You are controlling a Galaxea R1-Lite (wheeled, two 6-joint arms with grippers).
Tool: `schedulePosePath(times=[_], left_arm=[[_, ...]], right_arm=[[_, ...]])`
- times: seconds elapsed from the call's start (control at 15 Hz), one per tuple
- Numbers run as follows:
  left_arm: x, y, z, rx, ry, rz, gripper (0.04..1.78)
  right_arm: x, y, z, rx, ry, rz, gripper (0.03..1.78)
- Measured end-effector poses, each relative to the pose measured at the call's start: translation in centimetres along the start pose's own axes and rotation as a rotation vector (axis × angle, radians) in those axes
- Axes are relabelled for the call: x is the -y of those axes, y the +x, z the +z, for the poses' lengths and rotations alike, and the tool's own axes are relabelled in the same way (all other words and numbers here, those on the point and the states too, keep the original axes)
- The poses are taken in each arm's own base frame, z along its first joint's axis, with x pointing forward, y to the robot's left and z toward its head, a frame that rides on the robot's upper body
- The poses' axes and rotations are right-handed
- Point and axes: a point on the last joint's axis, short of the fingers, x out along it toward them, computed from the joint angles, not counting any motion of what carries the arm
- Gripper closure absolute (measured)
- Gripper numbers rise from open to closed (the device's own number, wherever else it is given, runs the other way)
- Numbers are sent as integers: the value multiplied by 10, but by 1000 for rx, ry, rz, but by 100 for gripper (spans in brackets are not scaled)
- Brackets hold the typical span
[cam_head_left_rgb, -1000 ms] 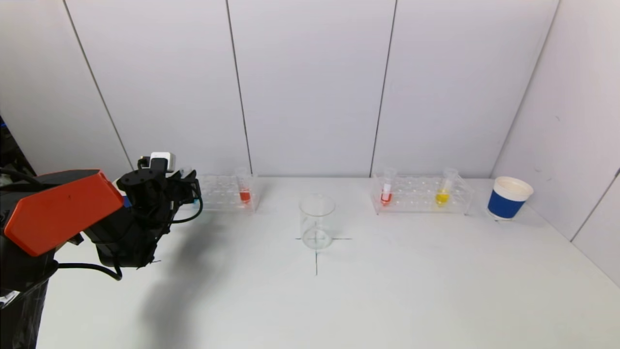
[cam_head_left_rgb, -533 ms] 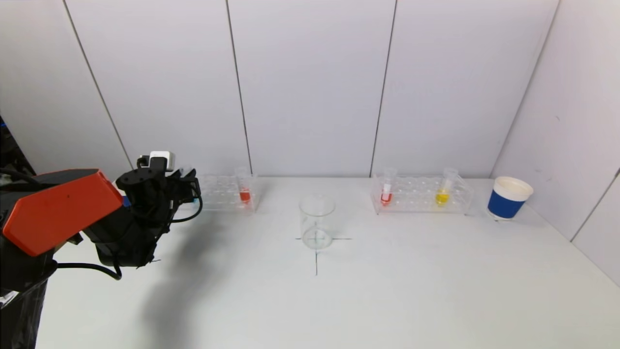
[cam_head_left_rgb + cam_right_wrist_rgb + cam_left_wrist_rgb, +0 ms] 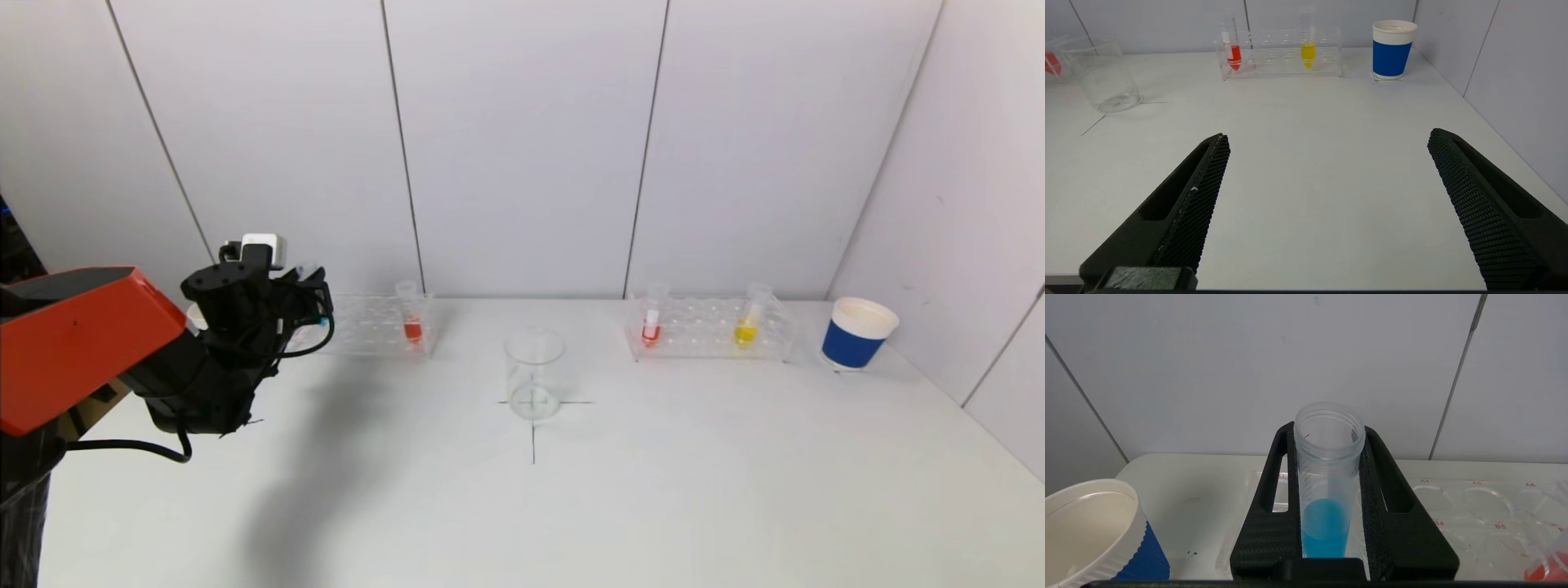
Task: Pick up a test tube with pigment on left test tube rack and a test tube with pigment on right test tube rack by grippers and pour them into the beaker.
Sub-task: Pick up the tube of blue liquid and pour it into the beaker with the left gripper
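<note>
Left gripper (image 3: 314,306) sits at the left end of the left rack (image 3: 367,325), raised above the table (image 3: 653,490). Head view hides what it carries behind the black wrist. Left wrist view settles it: both fingers (image 3: 1286,473) clamp a clear blue tube (image 3: 1327,486), upright, open mouth, blue liquid in the lower part. That view also shows a blue-and-white cup (image 3: 1094,535) beside the rack's end, of which the head view shows only a sliver; rack wells (image 3: 1486,504) lie behind the tube, and a bit of red shows at the frame corner. Whether the tube's tip is out of its well cannot be told.

Head view: red tube (image 3: 411,314) stands in the left rack's right end. Beaker (image 3: 535,373) sits on a cross mark mid-table, looks empty. Right rack (image 3: 710,331) holds a red-and-white tube (image 3: 651,318) at its left end and a yellow tube (image 3: 749,318) toward the right. Second blue cup (image 3: 857,333) stands just right of that rack.

Right gripper (image 3: 1327,204) is out of the head view entirely. Its own wrist view shows the jaws spread wide, nothing between them, high over the near table, well apart from the right rack (image 3: 1282,53), the yellow tube (image 3: 1308,51), the cup (image 3: 1392,49) and the beaker (image 3: 1104,79).
</note>
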Motion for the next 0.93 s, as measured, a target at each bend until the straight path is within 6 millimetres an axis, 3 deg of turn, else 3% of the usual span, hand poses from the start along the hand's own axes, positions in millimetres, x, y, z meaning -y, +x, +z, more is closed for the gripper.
schedulePosePath(times=[0.33, 0.67, 0.93], left_arm=[[-1, 3, 38, 26, 0, 0, 138], [0, 7, 90, 48, 0, -7, 138], [14, 4, 135, 45, 2, -51, 138]], right_arm=[[0, 0, 0, 0, 0, 0, 5], [0, 0, 0, 0, 0, 0, 5], [0, 0, 0, 0, 0, 0, 5]])
